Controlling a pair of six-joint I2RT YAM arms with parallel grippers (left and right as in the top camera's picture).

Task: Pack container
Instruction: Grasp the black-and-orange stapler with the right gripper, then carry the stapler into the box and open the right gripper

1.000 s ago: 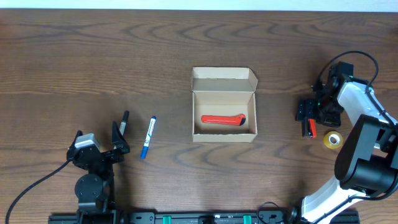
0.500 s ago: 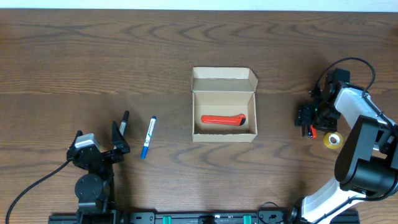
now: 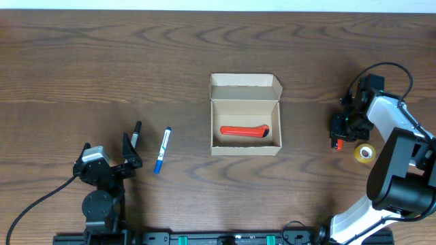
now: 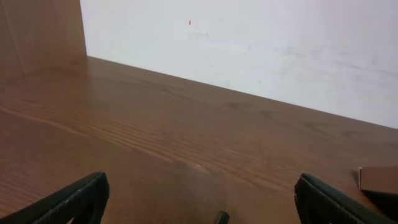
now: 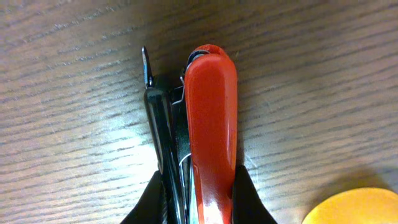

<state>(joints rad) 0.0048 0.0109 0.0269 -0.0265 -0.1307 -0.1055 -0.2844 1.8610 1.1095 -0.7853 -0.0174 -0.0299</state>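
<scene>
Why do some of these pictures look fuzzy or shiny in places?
Overhead view: evenly lit and sharp, the grain of the table crisp. Left wrist view: the left claw looks soft at the bottom edge, the white wall bright. Right wrist view: a glare streak runs down the red tool, and the yellow roll in the corner is blurred.

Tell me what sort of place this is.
Probably a robotics lab workbench. A left arm and a right arm stand at one edge of a wood-grain table with a plain white wall behind. A cardboard box, a marker and a red-handled tool are laid out.
</scene>
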